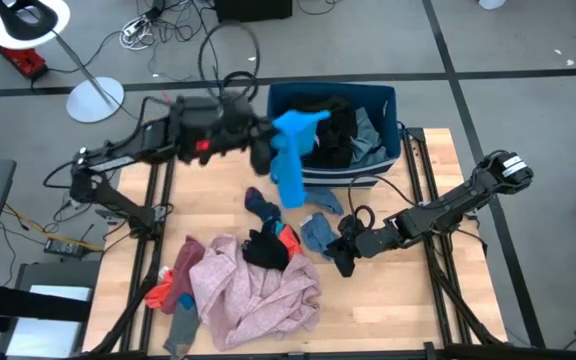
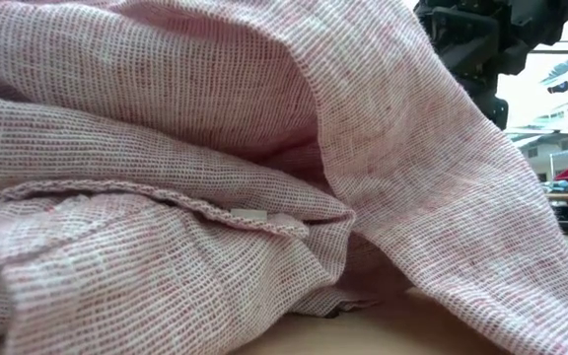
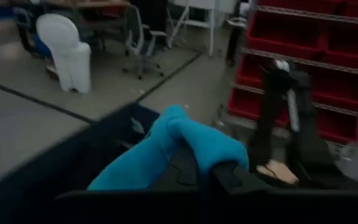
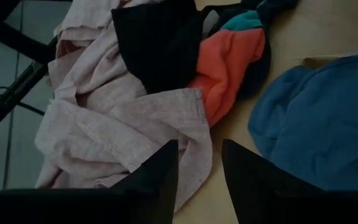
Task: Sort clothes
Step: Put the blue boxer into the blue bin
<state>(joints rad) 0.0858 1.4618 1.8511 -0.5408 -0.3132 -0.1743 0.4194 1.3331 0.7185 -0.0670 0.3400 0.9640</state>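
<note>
My left gripper (image 1: 265,142) is shut on a bright blue garment (image 1: 290,160) at the near left corner of the dark blue bin (image 1: 388,100), which holds dark and teal-grey clothes. My right gripper (image 4: 197,177) is open and empty, low over the table, beside a pile. The pile holds a pink garment (image 1: 248,288), a black one (image 1: 264,250) and a red-orange one (image 4: 229,62). A small blue cloth (image 4: 316,118) lies flat on the table by the right gripper. The pink garment (image 2: 215,177) fills the low view. My left gripper pinches the bright blue garment between its two fingers at a bunched part near its upper end (image 3: 194,146). That end (image 1: 306,119) sticks out past the fingers toward the bin. The rest hangs below, with its lower end (image 1: 293,198) in front of the bin's near wall.
A dark blue sock (image 1: 262,205) lies on the table between the bin and the pile. More red-orange and grey pieces (image 1: 165,292) lie at the pile's left end. Bare wood shows at the table's right side (image 1: 398,290).
</note>
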